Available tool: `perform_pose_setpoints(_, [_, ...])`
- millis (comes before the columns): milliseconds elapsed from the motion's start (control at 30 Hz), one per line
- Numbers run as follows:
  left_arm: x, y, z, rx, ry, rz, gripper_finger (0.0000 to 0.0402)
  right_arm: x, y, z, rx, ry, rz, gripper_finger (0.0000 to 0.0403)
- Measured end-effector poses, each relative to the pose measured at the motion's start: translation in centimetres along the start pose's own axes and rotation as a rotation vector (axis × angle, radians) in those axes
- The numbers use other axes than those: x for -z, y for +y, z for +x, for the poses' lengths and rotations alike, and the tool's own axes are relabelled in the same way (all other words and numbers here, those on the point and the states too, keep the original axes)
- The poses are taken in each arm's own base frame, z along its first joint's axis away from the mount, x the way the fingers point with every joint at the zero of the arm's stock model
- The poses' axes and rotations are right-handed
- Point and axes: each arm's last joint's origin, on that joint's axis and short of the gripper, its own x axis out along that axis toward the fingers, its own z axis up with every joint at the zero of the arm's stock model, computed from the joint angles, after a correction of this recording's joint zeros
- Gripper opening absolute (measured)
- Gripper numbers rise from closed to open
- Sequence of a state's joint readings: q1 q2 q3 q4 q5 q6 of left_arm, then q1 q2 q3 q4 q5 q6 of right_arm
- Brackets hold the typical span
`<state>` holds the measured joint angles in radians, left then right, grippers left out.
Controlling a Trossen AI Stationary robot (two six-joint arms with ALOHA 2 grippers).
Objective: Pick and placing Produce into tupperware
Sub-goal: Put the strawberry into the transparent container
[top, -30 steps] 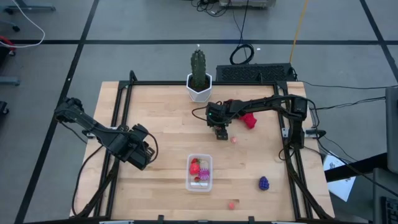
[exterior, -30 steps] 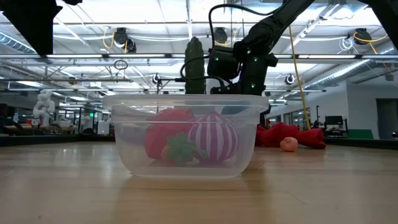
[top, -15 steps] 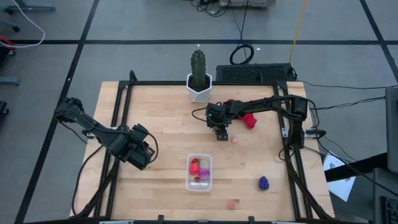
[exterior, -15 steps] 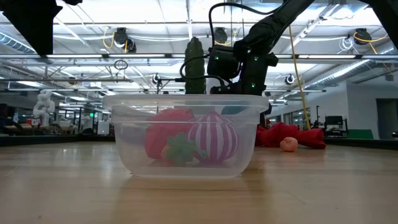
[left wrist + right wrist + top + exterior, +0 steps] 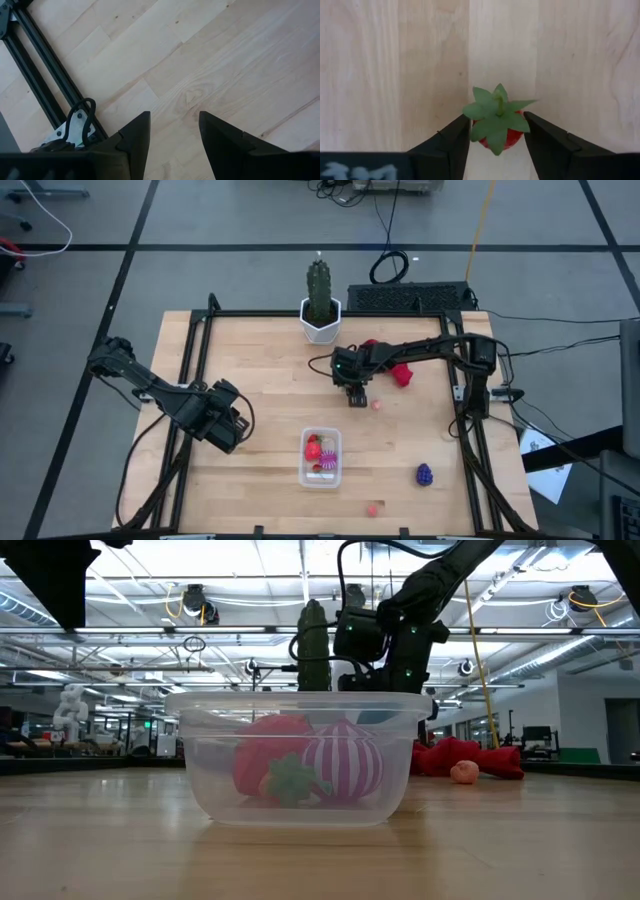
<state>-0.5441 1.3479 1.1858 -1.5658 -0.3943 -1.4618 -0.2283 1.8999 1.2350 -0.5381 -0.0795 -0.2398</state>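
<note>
Grey floor (image 5: 230, 220) crossed by dark lines; bright strip lights (image 5: 130, 572) on a high trussed ceiling

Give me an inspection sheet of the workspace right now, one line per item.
Surface: wooden table in a black frame.
Job's things: tupperware near the front, holding a strawberry and a striped magenta piece; loose on the table are a grape bunch and two pink pieces; another strawberry sits between the right gripper's fingers.
Clutter: cactus in a white pot; red cloth.
Grippers: right gripper closing on the strawberry mid-table; left gripper open, empty, over bare wood at the left.
Cables: black ones on the floor behind the table.
Surroundings: open hall with ceiling lights; no people seen.
</note>
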Motion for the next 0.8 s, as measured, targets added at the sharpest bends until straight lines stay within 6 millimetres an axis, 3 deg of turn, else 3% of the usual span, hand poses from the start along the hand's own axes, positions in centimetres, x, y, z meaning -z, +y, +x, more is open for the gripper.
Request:
perform_pose_setpoints(267, [0.0,0.0,0.0,0.000,0.000,0.000,0.0175,0.0,0.3,0.0,-0.002,0.004,-0.009,0.0144])
perform_pose_setpoints(533, [0.0,0.0,0.0,0.000,0.000,0.000,0.0175,0.0,0.4,-0.2,-0.001,0.011,-0.008,0.0144])
perform_pose_setpoints(800, [0.0,0.0,0.0,0.000,0.000,0.000,0.0175,-0.1,1.2,-2.9,0.108,-0.007,-0.017,0.0144])
